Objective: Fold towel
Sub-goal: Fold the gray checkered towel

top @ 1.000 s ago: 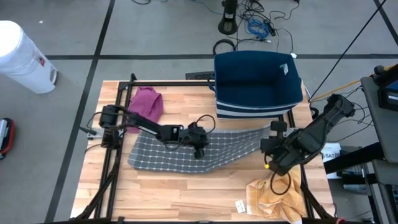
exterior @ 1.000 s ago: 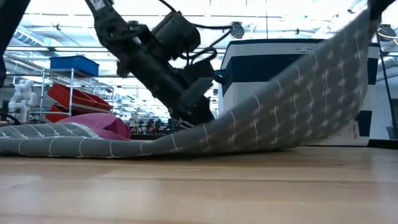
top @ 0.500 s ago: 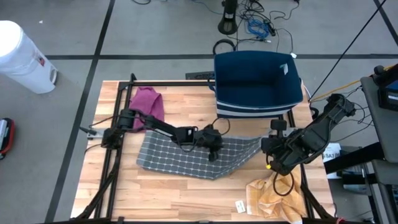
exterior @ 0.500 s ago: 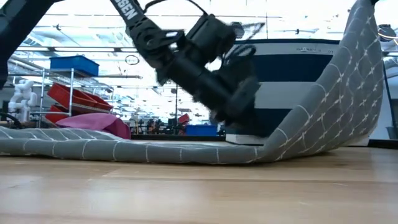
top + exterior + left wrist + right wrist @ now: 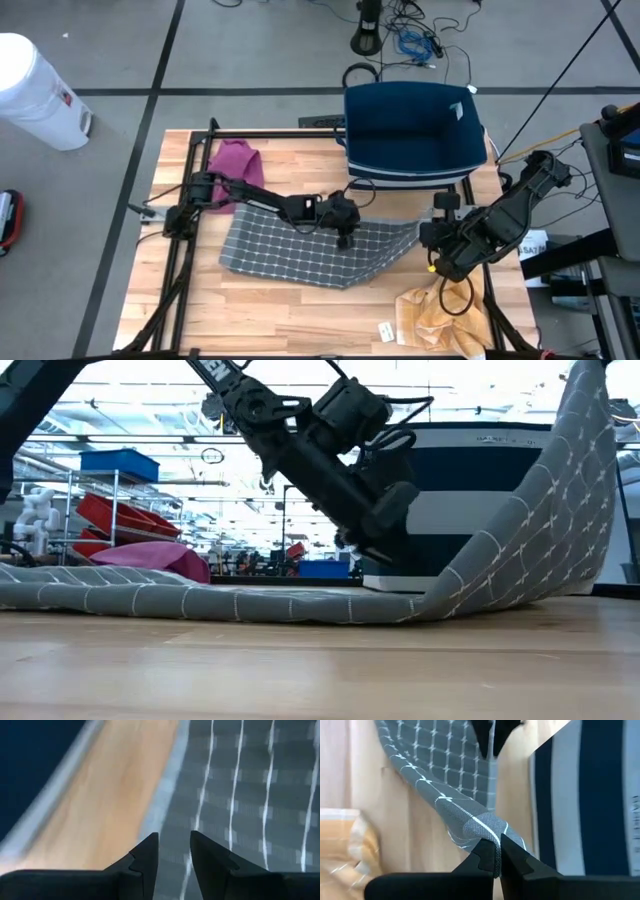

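The grey towel (image 5: 300, 250) with its white grid lies flat on the wooden table over most of its length. Its right end rises steeply off the table (image 5: 560, 490). My right gripper (image 5: 428, 237) is shut on that raised end. My left gripper (image 5: 347, 237) hangs a little above the towel's far edge near its middle. It is slanted down, and its fingers stand slightly apart with nothing between them (image 5: 173, 852). In the low view its tips (image 5: 362, 550) are clear of the cloth. My right gripper pinches a bunched bit of the towel's right end (image 5: 487, 829) between its two fingers. It comes slanting down from above and from the table's right side. That end is lifted clear. The cloth slopes down from it to the table, where the remainder (image 5: 445, 775) lies.
A dark blue bin with white stripes (image 5: 415, 135) stands at the far right, just beyond the towel. A magenta cloth (image 5: 236, 165) lies at the far left, and a tan cloth (image 5: 440, 315) at the near right corner. A black frame (image 5: 185, 240) runs along the table's left side.
My left gripper has gone toward the table's right edge over the towel, then risen slightly off it. The towel's flat part has slid right. The bend where it leaves the table has moved right, and the raised right end stands steeper.
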Action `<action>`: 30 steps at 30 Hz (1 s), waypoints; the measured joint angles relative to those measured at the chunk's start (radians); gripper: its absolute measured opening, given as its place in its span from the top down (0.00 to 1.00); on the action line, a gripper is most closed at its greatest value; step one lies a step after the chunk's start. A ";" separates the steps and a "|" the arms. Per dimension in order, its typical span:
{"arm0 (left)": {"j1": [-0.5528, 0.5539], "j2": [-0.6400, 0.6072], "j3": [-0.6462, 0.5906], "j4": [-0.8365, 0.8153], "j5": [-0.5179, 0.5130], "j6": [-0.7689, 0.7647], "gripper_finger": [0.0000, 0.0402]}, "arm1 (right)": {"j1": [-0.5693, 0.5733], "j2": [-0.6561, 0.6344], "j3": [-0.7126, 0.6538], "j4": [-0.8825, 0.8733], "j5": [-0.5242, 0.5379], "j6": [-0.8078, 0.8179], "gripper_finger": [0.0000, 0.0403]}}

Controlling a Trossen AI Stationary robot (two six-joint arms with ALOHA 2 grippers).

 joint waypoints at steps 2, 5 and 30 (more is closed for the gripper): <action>-0.014 -0.003 0.001 -0.044 0.000 0.020 0.70 | 0.000 0.000 0.000 0.000 -0.031 0.000 1.00; -0.042 -0.014 0.000 -0.130 0.000 0.023 0.70 | 0.007 0.000 0.000 -0.001 -0.050 0.000 1.00; -0.074 0.041 0.002 -0.061 0.116 0.034 0.70 | 0.020 0.000 0.000 0.029 -0.099 0.001 1.00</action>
